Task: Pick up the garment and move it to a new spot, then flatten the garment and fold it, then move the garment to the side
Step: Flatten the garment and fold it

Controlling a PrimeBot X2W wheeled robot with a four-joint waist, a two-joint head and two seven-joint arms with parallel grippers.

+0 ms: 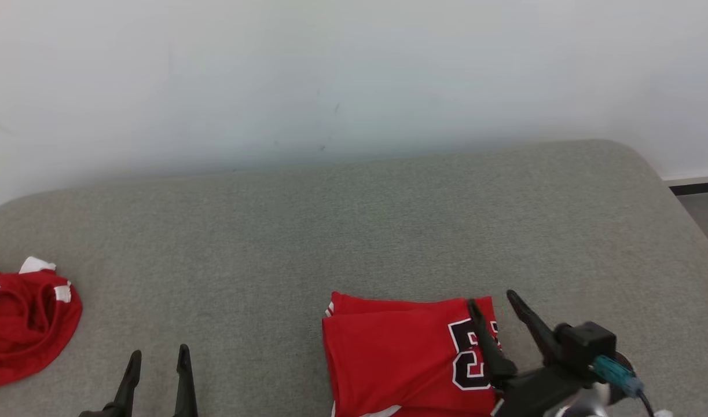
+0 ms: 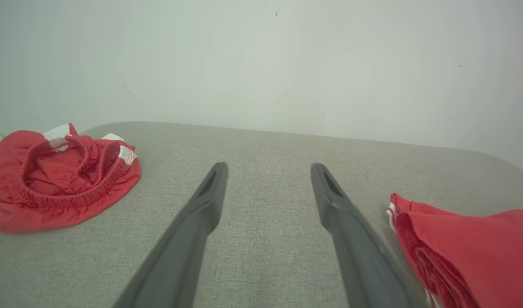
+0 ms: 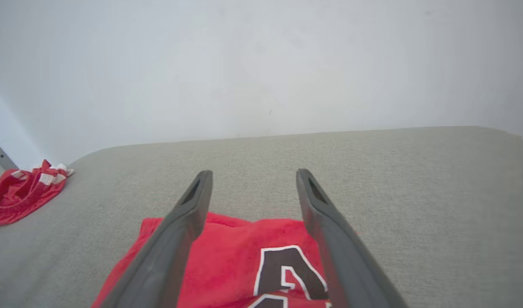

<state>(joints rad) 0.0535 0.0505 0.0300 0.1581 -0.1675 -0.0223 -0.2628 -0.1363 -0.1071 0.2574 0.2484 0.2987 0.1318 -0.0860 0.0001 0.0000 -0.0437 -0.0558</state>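
A folded red garment [image 1: 400, 359] with a black-and-white number lies flat on the grey surface at the front, right of centre; it also shows in the right wrist view as the red garment [image 3: 227, 265] and at the right edge of the left wrist view as the red garment [image 2: 466, 244]. My right gripper [image 1: 492, 301] hovers over the garment's right end, open, with nothing between its fingers. The left gripper [image 1: 160, 353] stands open over bare surface at the lower left, apart from both cloths.
A second red garment with white trim [image 1: 24, 324] lies crumpled at the left edge of the grey padded surface [image 1: 330, 231]. A pale wall runs behind it. The surface ends at the right, where floor [image 1: 704, 211] shows.
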